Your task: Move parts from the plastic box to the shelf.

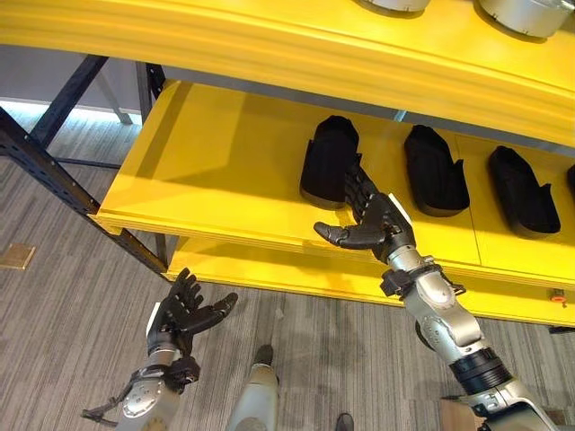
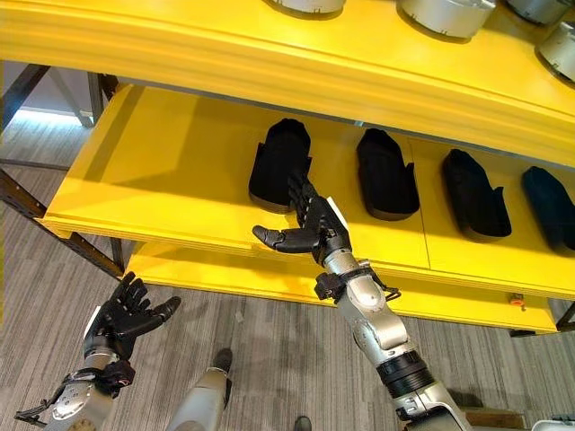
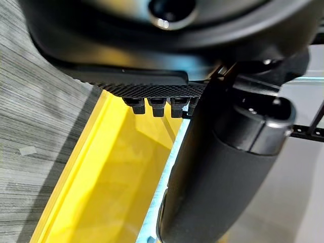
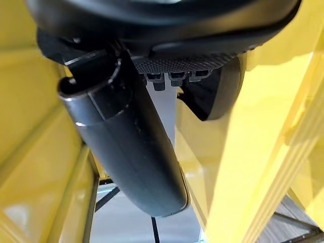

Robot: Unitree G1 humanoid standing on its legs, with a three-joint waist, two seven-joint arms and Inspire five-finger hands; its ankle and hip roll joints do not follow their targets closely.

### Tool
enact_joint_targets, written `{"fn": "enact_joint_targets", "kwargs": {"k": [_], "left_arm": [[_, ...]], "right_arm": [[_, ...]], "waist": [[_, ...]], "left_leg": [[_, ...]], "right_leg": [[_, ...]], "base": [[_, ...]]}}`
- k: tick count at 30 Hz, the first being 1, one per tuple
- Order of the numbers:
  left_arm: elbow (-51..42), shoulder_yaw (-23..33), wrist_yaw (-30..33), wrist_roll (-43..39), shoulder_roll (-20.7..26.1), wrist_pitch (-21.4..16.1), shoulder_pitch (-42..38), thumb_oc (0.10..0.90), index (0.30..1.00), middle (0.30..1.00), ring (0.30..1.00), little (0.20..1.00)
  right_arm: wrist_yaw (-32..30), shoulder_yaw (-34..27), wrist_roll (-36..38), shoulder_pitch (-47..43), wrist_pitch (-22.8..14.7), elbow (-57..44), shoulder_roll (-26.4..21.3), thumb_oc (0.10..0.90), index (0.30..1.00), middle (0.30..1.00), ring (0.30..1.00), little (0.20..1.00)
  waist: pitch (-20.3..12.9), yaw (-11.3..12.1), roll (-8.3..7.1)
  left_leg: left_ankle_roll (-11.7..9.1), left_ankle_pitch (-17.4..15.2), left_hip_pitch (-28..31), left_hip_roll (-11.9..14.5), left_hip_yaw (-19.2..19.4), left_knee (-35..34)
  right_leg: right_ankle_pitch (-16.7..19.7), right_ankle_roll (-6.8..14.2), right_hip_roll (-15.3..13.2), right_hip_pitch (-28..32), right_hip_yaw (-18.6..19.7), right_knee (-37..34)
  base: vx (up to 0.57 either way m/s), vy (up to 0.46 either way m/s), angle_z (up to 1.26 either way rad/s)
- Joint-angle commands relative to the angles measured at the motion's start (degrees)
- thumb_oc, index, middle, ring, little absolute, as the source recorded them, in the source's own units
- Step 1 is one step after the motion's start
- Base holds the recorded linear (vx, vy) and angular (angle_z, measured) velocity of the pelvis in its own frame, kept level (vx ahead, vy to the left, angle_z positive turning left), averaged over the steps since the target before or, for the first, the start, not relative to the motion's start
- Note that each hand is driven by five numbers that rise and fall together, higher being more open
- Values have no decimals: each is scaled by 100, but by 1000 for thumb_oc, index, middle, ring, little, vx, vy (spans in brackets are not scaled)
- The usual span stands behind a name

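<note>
Progress is looking well advanced, judging by the yellow shelf [image 1: 225, 171], which I am taking as the landmark. Going from its left end, the left hand [image 1: 184, 310] is hanging below and in front of the shelf's front edge, over the grey floor [image 1: 63, 305], with its fingers spread loosely and nothing in them. Next along, a black part [image 1: 329, 162] is lying on the shelf board, and the right hand [image 1: 373, 220] is reaching over the front edge with its straightened fingertips at or just against the near end of that part, thumb sticking out sideways, not clamped on anything (it reads as a hand that is letting go or nudging the part into line, though that is my judgement). Further toward the shelf's right end, a second black part [image 1: 434, 171] and a third black part [image 1: 521, 190] are sitting in a row, well apart from the hand. Silvery round things [image 2: 446, 16] are resting on the upper shelf [image 2: 269, 49] above. At least three parts are placed; how many are waiting in the plastic box I cannot tell.
</note>
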Motion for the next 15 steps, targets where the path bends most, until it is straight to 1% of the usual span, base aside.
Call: {"fn": "enact_joint_targets", "kwargs": {"k": [1,7,15], "left_arm": [[-357,-76,-91,100,302,-404,1,900,1000,1000,1000,1000],[-370,-132,-50,35,344,-435,-23,900,1000,1000,1000,1000],[-360,-140,-23,-10,395,-490,-74,900,1000,1000,1000,1000]], "right_arm": [[-60,-55,256,-548,-522,-154,168,900,1000,1000,1000,1000],[-173,118,301,-881,-531,168,391,900,1000,1000,1000,1000],[-287,130,277,-1148,-547,467,458,900,1000,1000,1000,1000]], "waist": [[-715,-5,-19],[-656,94,1],[-573,185,46]], "left_leg": [[-96,267,78,528,-232,-592],[-88,268,4,474,-263,-555],[-77,269,-111,398,-291,-508]], "right_leg": [[211,-42,-60,79,-210,-188],[176,-54,-64,82,-236,-194],[162,-66,-87,51,-280,-194]], "base": [[3,-15,4],[0,0,0],[2,-6,3]]}}
